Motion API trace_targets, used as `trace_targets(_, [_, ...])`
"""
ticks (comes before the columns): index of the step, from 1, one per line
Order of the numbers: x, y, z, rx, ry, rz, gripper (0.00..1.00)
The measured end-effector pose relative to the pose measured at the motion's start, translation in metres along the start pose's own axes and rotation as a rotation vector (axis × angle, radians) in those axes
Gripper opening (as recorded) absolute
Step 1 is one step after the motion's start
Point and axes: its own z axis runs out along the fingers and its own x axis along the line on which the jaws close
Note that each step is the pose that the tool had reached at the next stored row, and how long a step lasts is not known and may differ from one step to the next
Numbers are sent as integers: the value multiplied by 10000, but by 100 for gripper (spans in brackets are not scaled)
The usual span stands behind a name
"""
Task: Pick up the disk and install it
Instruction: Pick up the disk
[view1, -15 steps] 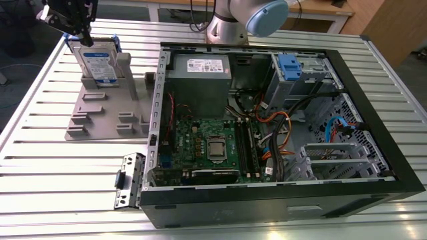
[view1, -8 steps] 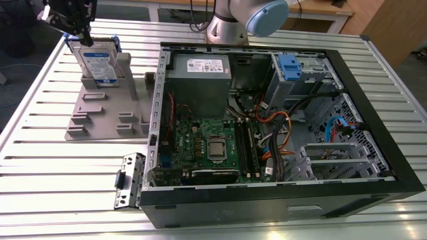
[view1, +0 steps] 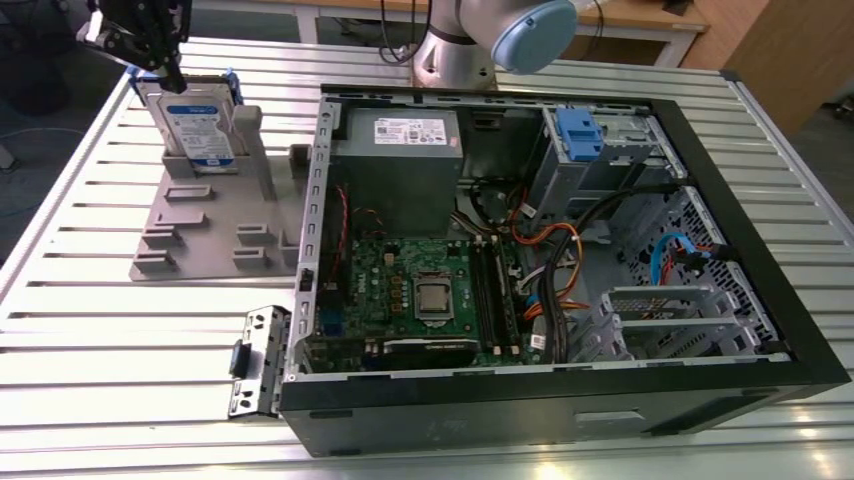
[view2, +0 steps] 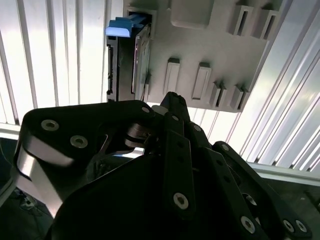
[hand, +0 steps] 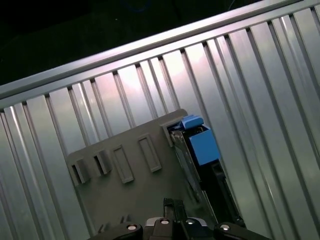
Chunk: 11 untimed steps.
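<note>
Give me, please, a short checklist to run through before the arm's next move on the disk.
1. Disk stands upright in the grey stand: ok.
2. Gripper is over the disk's top edge: ok.
3. Gripper has hold of the disk: no.
4. Computer case lies open, inside exposed: ok.
5. Blue-tabbed bay is free for the disk: cannot tell.
</note>
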Motion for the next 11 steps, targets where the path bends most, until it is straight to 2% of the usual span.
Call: trace_targets(11, [0, 0, 0, -25, 16, -937, 10])
